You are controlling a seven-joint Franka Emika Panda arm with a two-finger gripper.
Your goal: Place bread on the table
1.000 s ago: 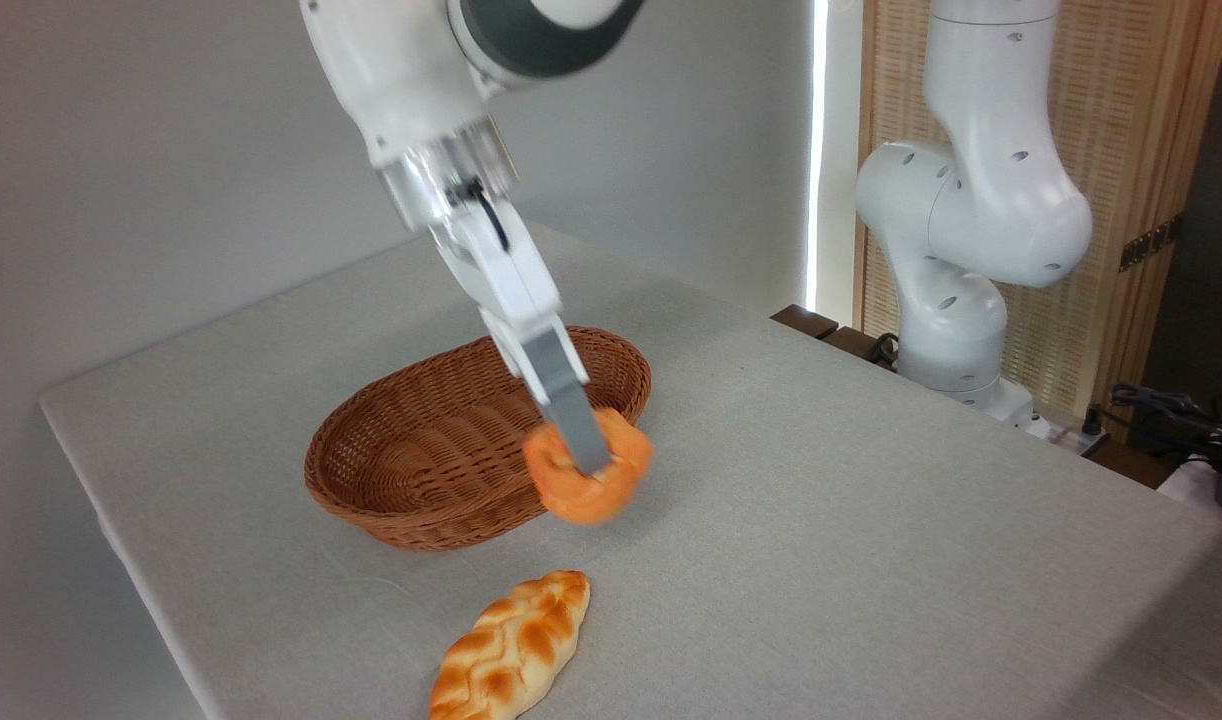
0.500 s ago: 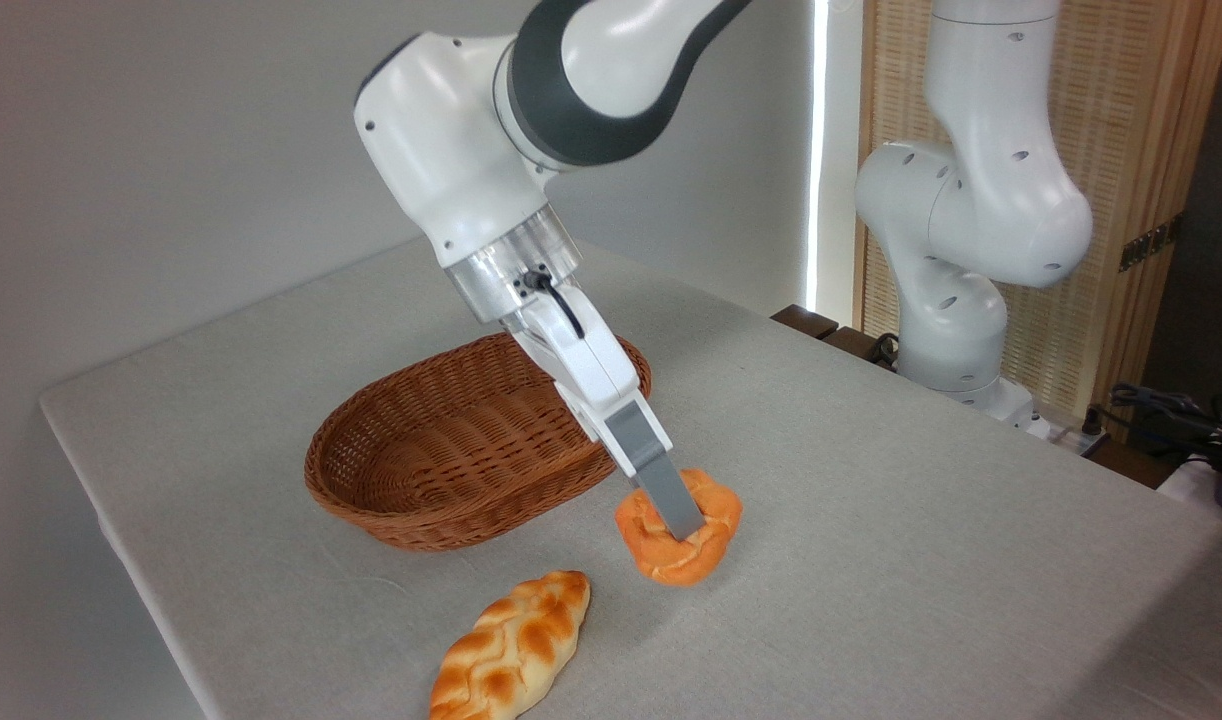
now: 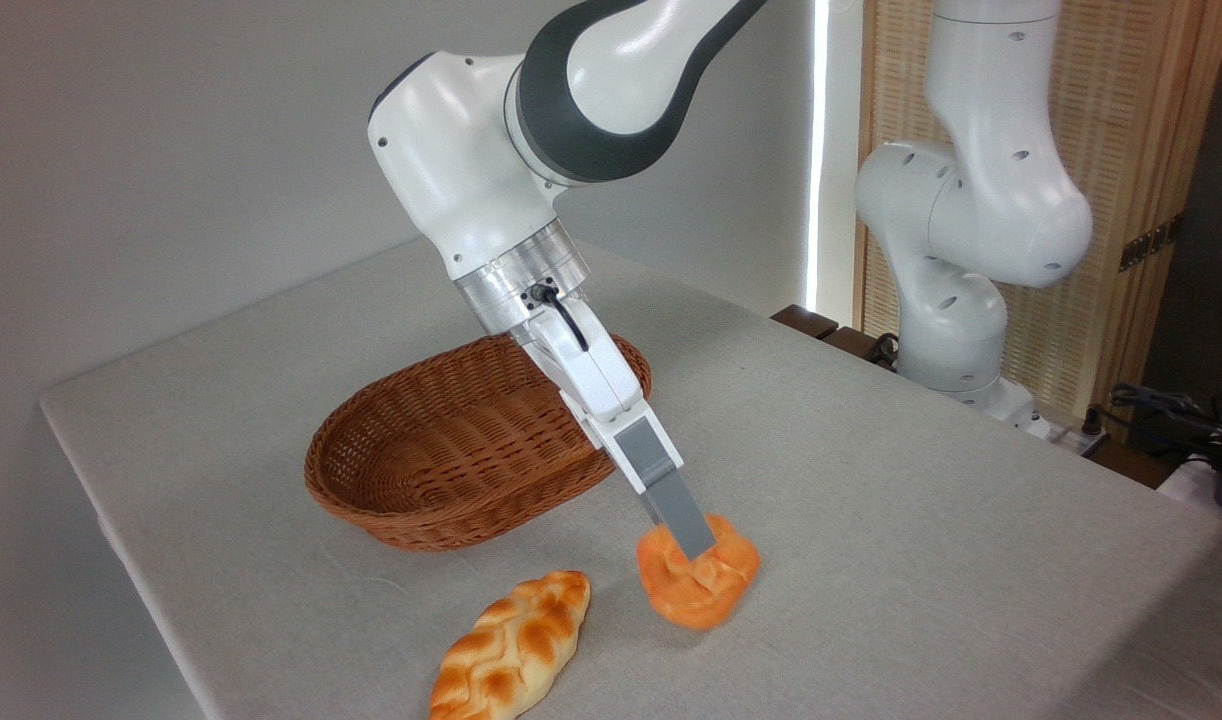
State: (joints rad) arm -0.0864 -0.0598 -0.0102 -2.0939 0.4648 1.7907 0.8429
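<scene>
A: What sits at the left of the grey cloth-covered table (image 3: 921, 520)?

B: A brown oval wicker basket (image 3: 441, 470), with nothing visible inside it. In front of it, near the table's front edge, lies a glossy braided loaf (image 3: 511, 650), apart from the basket.

A: And toward the middle?

B: The white arm slants down from the upper centre, passing in front of the basket's right end. Its gripper (image 3: 696, 550) reaches the bread (image 3: 699, 585), a small orange-golden bun with a cracked, lobed top. One grey finger (image 3: 676, 505) presses into the bun's top; the other is hidden behind it, and the fingers are opening to release the bun.

A: Where is the bread exactly?

B: Outside the basket, just right of the loaf, down at the cloth; whether it fully rests there cannot be told.

A: Farther right?

B: The robot's white base column (image 3: 971, 210) stands beyond the table's far edge, before a slatted wooden screen (image 3: 1151, 130).
</scene>
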